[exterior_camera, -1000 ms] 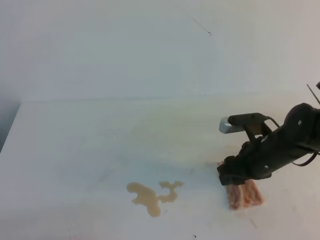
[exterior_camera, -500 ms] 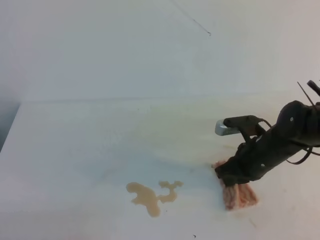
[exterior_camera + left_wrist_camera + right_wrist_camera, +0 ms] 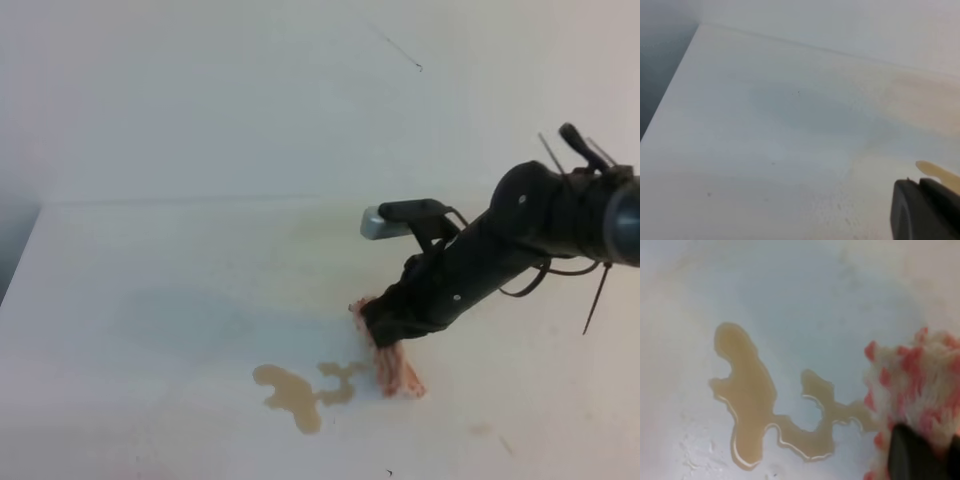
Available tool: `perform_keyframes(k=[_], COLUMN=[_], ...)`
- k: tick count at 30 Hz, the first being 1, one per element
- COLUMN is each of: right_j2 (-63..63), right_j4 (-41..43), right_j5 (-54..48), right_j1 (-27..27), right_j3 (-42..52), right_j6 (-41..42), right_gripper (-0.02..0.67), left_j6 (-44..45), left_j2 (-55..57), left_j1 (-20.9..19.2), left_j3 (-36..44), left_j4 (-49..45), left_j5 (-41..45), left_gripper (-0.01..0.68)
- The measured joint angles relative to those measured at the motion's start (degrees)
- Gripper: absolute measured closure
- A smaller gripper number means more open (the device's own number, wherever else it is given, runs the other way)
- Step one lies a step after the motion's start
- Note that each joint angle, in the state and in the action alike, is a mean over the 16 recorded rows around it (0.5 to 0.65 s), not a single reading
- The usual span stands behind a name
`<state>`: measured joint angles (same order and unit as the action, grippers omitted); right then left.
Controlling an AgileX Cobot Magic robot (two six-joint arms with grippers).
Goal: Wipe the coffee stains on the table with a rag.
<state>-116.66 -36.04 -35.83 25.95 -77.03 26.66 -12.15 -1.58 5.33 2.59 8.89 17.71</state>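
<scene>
The coffee stains point(image 3: 300, 392) lie as two tan lobed patches on the white table point(image 3: 150, 300), near its front. My right gripper point(image 3: 386, 334) is shut on the pinkish-orange rag point(image 3: 398, 368), which hangs from it down to the tabletop just right of the stains. In the right wrist view the rag point(image 3: 912, 385) touches the right tip of the coffee stains point(image 3: 755, 395), and a dark finger point(image 3: 915, 455) presses on the cloth. Only a dark corner of my left gripper point(image 3: 925, 210) shows in the left wrist view, over bare table point(image 3: 765, 125).
A faint brownish mark point(image 3: 480, 430) lies on the table where the rag lay before. The table's left edge point(image 3: 22, 250) drops off into a dark gap. A pale wall point(image 3: 300, 90) rises behind the table.
My right gripper has closed on the rag and moved it left across the table, up to the right edge of the coffee stains.
</scene>
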Motion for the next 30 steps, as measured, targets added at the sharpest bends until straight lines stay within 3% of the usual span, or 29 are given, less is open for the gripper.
perform_keyframes(k=[15, 30], right_j2=[-6.45, -7.94], right_j4=[-4.25, -7.48], right_j5=[2.74, 3.26], right_j1=[8.65, 11.55], right_j3=[-2.29, -8.54], right_j6=[0.27, 0.44], right_gripper=[0.614, 0.613], left_j6=[0.0, 0.0], left_j2=[0.1, 0.0], left_j1=[0.0, 0.0], left_j3=[-0.16, 0.0], left_j4=[0.0, 0.0], left_j5=[0.06, 0.0], left_gripper=[0.672, 0.672])
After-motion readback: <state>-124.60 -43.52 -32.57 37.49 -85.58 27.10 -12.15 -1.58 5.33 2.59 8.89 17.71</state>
